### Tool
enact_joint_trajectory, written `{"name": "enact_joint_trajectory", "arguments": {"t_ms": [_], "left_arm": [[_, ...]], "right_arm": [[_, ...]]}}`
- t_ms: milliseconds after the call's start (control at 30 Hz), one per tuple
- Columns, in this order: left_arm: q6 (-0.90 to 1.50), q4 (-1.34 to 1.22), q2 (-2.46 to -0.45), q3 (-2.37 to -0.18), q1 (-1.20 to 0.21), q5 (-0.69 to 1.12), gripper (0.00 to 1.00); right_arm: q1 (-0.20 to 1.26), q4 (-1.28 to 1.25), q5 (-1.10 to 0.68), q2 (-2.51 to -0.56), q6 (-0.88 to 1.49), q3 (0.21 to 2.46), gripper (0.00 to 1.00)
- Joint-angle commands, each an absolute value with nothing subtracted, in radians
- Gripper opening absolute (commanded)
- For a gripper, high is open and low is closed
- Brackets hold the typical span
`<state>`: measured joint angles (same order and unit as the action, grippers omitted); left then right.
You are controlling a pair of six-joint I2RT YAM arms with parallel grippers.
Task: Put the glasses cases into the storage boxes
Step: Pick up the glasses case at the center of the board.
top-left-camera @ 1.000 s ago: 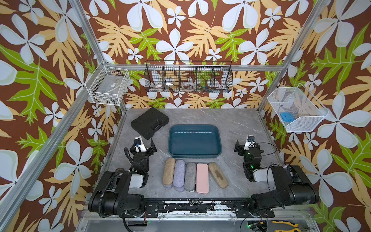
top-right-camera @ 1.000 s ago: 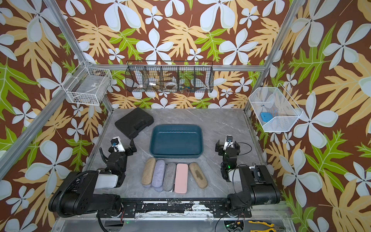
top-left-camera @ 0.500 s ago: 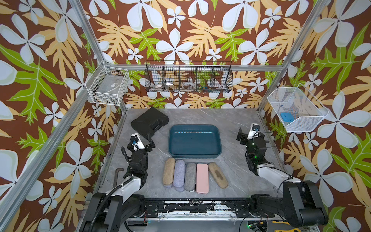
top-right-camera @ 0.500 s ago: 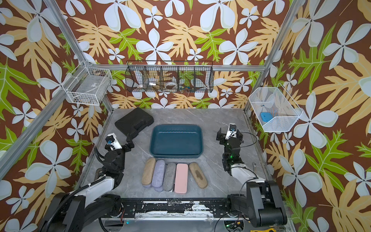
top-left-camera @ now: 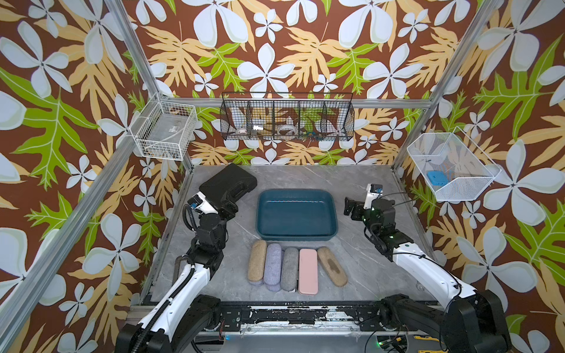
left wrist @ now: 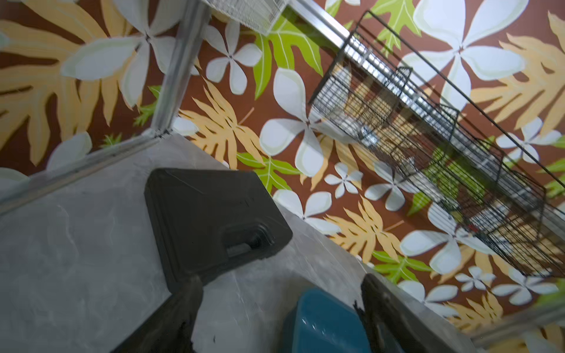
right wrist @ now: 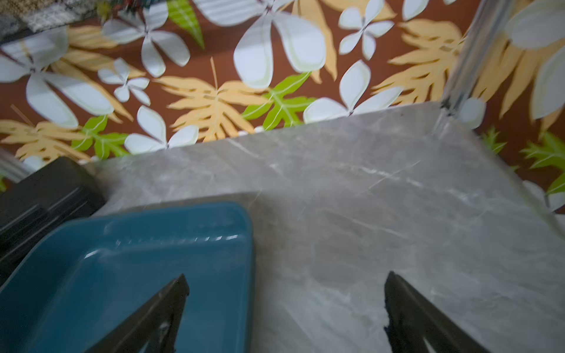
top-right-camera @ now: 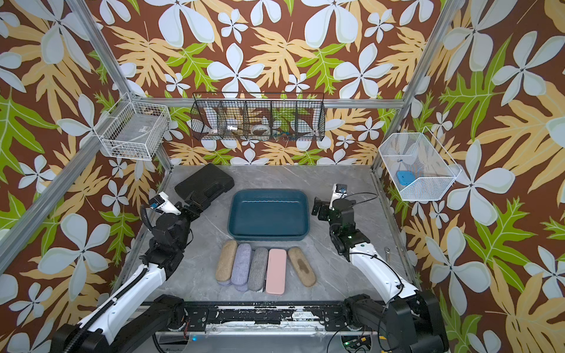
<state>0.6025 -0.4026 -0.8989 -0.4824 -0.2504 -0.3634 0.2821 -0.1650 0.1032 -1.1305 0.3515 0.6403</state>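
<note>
Several glasses cases lie side by side in front of the storage box: tan [top-left-camera: 256, 264], lavender [top-left-camera: 273, 266], grey [top-left-camera: 289, 269], pink [top-left-camera: 308, 271] and a tan one with a dark patch [top-left-camera: 331, 266]. Edges of others show beneath them. The storage box [top-left-camera: 296, 214] [top-right-camera: 269, 214] is a dark teal tub, empty. My left gripper [top-left-camera: 228, 204] [left wrist: 279, 302] hovers left of the tub, open, nothing between its fingers. My right gripper [top-left-camera: 351, 208] [right wrist: 287, 293] hovers at the tub's right side, open wide over the tub's edge [right wrist: 122, 259] and bare table.
A large black moulded case [top-left-camera: 227, 183] [left wrist: 208, 220] lies at the back left, close to my left gripper. On the walls hang a white wire basket [top-left-camera: 163, 131], a black mesh basket [top-left-camera: 287, 117] and a white mesh basket [top-left-camera: 449, 165].
Both arms have unfolded and reached forward and up from their rest near the front rail. The left jaws have narrowed. The cases and tub have not moved.
</note>
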Motion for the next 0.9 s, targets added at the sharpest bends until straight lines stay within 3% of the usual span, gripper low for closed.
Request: {"name": "enact_joint_trajectory", "arguments": {"t_ms": [0,133,467,867], "left_arm": [[0.644,-0.29,-0.872,-0.484,-0.328,-0.323,0.8],[0.618,-0.241,-0.861,-0.495,-0.391,-0.341,0.81],[0.558,-0.313,-0.913,-0.522,-0.391,-0.319,0.82],[0.549,-0.345,-0.958,-0.526,-0.391,-0.313,0.82]], "right_arm": [[0.36,-0.013,0.021,-1.107,0.381,0.611,1.0],[0.455,0.071,-0.007,-1.09,0.378,0.573,1.0],[0.618,0.178,-0.005,-1.009,0.396,0.477,0.96],[0.643,0.237,-0.045,-0.918,0.509,0.36,0.96]]}}
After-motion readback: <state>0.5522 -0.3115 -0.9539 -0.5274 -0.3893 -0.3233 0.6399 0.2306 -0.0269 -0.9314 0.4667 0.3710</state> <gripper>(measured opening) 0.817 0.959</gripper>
